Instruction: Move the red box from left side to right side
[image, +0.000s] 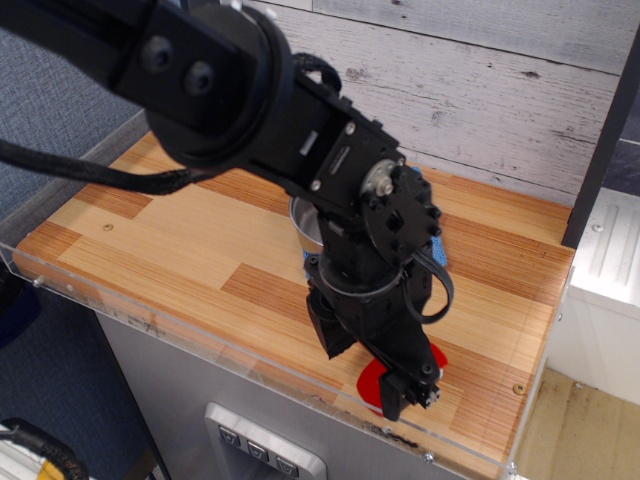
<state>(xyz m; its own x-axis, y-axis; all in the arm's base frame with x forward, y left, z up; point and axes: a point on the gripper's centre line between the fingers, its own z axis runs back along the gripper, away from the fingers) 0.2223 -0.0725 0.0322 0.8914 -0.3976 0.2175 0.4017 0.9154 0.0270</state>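
The red box (371, 384) lies near the front right edge of the wooden table (180, 235). Only red slivers of it show, to either side of the black finger (395, 396), with another red patch to the right (436, 357). My gripper (405, 385) is low over the box, and the bulky black arm (370, 230) covers most of it. The gripper is open, not shut on the box.
A sliver of the steel pot (302, 222) shows behind the arm at the table's middle. A clear acrylic rim (200, 338) runs along the front edge. A dark post (600, 130) stands at the back right. The yellow-handled knife is hidden by the arm.
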